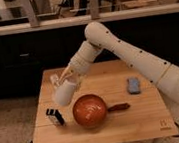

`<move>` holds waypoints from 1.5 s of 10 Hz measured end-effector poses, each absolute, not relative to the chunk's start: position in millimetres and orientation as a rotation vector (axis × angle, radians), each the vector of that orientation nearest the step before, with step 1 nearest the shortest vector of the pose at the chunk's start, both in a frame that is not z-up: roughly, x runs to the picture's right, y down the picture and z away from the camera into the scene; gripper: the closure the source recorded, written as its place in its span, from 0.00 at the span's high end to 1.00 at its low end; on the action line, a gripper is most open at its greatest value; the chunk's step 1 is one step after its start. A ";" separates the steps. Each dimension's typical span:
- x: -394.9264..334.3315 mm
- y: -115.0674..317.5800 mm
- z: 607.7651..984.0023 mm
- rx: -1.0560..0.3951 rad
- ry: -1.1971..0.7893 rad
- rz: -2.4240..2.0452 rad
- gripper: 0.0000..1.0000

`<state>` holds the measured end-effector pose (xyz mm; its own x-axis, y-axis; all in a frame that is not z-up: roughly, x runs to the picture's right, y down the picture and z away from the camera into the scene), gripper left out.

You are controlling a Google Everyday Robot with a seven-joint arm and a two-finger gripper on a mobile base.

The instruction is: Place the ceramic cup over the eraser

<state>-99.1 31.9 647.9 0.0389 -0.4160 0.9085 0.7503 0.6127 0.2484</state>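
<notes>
The ceramic cup point(63, 95) is a small cream cylinder held in my gripper point(67, 88), tilted, above the left part of the wooden table point(140, 114). The eraser point(54, 116) is a small black block with white markings, lying near the table's front left. The cup hangs a little up and to the right of the eraser and does not touch it. The gripper is shut on the cup.
An orange-red bowl point(90, 110) with a dark handle point(118, 107) sits just right of the eraser. A blue-grey pad point(133, 84) lies at the right. A pale tube point(54, 81) lies behind the cup near the left edge. A dark counter stands behind the table.
</notes>
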 end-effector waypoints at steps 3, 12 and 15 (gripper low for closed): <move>-119.1 39.8 630.0 -0.291 -1.275 -0.967 0.03; -154.7 58.0 619.1 -0.224 -1.152 -1.196 0.03; -158.9 61.5 623.6 -0.213 -1.126 -1.237 0.03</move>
